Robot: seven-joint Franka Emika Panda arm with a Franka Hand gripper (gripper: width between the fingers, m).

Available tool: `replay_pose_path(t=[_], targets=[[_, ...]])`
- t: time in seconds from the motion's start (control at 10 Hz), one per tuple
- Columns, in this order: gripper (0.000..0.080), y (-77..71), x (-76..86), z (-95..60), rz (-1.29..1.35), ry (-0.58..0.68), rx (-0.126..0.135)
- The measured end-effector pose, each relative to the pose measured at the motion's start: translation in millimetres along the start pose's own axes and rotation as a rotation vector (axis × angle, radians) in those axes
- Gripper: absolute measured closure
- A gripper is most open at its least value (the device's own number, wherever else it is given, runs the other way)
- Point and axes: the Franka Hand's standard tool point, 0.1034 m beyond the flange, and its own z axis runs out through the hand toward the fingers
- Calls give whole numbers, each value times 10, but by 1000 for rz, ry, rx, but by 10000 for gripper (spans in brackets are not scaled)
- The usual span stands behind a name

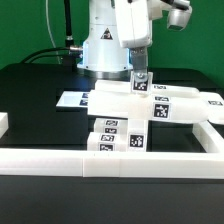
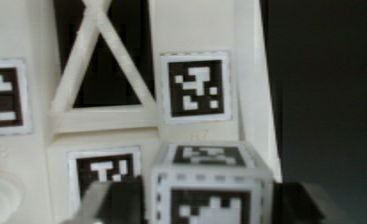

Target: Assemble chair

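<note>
My fingers [image 1: 140, 72] hang over the chair [image 1: 165, 104] — its white, tagged pieces lie on the black surface [image 1: 30, 85], just inside the low white border wall [image 1: 60, 160]. A small tagged block [image 2: 206, 185] stands upright on those pieces, farther from the border wall than most of them. I stand half-spread on either side of it — whether I press it or only flank it, I cannot tell. Just beyond the block lies a panel [image 2: 109, 60] with crossed braces.
</note>
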Motion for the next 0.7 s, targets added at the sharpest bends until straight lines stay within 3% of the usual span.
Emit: replay_pose_path(t=[0.1,0.2,0.7], targets=[[295,0,0,-2,-31,-1,-2],[185,-9,-20,-31,-56,-18,-32],[151,-32,4,-44,-487,-17,-26]])
